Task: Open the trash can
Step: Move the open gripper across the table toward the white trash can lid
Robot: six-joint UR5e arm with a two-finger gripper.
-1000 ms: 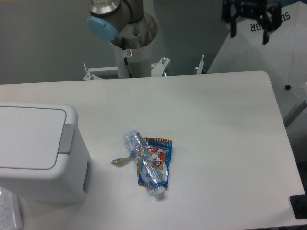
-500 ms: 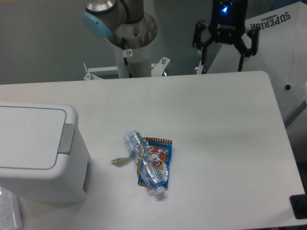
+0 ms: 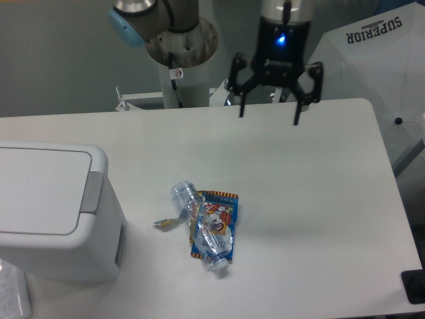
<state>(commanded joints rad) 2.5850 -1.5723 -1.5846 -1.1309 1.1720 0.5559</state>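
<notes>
The trash can (image 3: 50, 206) is a large white boxy bin at the table's left edge. Its flat inset lid is down, with a grey strip (image 3: 91, 192) along the lid's right edge. My gripper (image 3: 269, 117) hangs above the far middle of the table, well to the right of the can and high over the surface. Its two black fingers (image 3: 242, 100) are spread wide apart and hold nothing.
A crushed clear plastic bottle (image 3: 199, 224) lies on a colourful snack wrapper (image 3: 219, 216) near the table's middle. The arm's base column (image 3: 180, 60) stands behind the far edge. A white umbrella-like cover (image 3: 378, 60) is at the back right. A black object (image 3: 414, 286) sits at the front right corner.
The gripper has come down and to the left, from the top right corner of the view toward the far middle of the table. The trash can and the litter have not moved.
</notes>
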